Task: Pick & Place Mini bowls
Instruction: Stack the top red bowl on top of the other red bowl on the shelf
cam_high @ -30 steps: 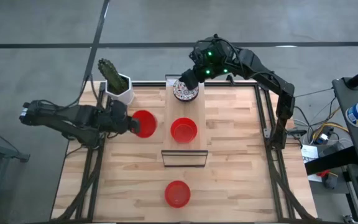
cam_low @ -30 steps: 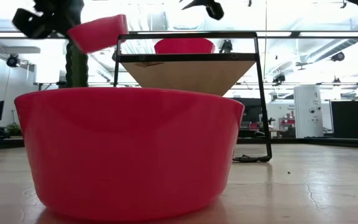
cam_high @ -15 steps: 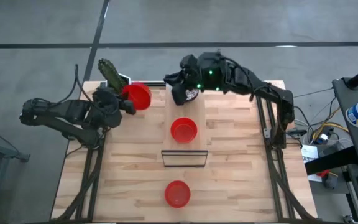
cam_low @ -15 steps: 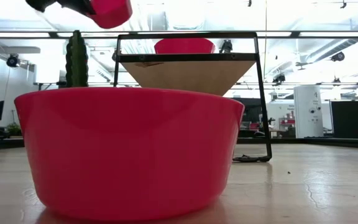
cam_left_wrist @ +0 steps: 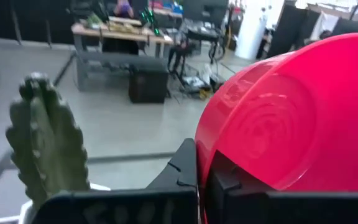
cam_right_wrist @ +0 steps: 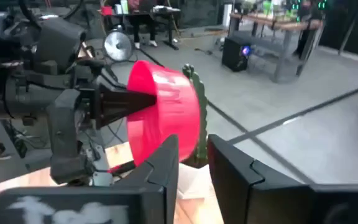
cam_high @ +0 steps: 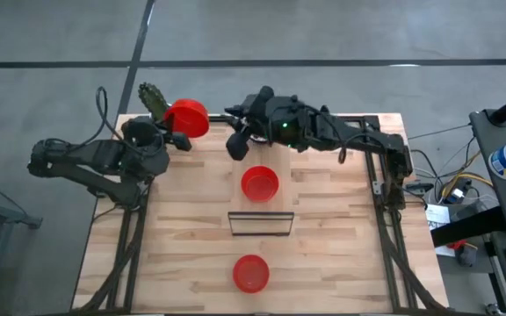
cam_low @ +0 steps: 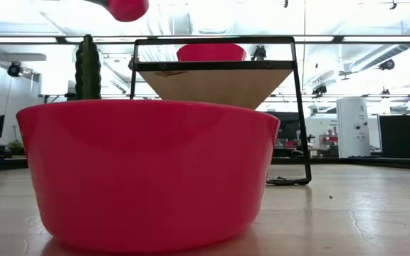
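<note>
Up at eleven o'clock, I hold a red mini bowl (cam_high: 188,118) aloft beside the cactus (cam_high: 153,98).
My left end effector (cam_high: 176,138) pinches its rim; right end effector (cam_high: 237,140) hangs empty, fingers parted. Glossy bowl seems light, stiff, slippery; rim is safest.

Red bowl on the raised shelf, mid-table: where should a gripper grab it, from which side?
Judging by its pose, grip the rim: the red bowl on the shelf sits upright, mouth open to the top. Come straight down, one finger inside the wall and one outside; the shelf frame shows only at its front edge.

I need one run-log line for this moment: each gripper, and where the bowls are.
left gripper: shut on red bowl, raised by cactus | right gripper: open, empty | second red bowl: on stand | third: table front
</note>
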Tool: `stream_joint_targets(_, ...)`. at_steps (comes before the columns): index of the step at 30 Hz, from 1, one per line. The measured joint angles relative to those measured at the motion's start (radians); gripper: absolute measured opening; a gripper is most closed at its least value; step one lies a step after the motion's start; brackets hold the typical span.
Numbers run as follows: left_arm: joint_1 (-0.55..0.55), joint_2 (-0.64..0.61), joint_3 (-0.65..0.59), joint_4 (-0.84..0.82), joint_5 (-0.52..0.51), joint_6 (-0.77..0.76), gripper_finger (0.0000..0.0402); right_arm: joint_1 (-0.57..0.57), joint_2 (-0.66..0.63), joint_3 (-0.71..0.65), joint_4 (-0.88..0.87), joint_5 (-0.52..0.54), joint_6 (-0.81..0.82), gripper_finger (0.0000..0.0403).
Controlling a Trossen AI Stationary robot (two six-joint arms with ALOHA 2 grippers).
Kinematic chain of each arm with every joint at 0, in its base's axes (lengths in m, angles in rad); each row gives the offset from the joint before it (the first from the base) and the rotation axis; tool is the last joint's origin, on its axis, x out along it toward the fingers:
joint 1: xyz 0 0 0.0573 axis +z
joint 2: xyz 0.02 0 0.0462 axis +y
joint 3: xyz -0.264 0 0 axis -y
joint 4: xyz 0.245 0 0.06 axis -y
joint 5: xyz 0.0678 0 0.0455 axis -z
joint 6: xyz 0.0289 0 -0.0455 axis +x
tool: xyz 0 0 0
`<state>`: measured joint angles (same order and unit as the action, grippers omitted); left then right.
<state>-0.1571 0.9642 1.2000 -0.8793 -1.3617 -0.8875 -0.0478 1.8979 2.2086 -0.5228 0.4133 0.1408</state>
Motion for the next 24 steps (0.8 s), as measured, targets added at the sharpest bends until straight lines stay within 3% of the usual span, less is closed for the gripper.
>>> stream_joint_targets(9,0.020,0.008,0.008,0.171,-0.036,0.247,0.0000,0.012,0.077,-0.001,0.082,0.008,-0.042,0.0160)
stream_joint_targets(15,0.021,0.008,0.017,0.182,-0.035,0.281,0.0000,0.024,0.109,0.031,0.132,0.006,-0.057,0.0204)
stream_joint_targets(24,0.021,0.029,0.017,0.225,0.030,0.288,0.0000,0.011,0.117,0.026,0.160,0.035,-0.065,0.0206)
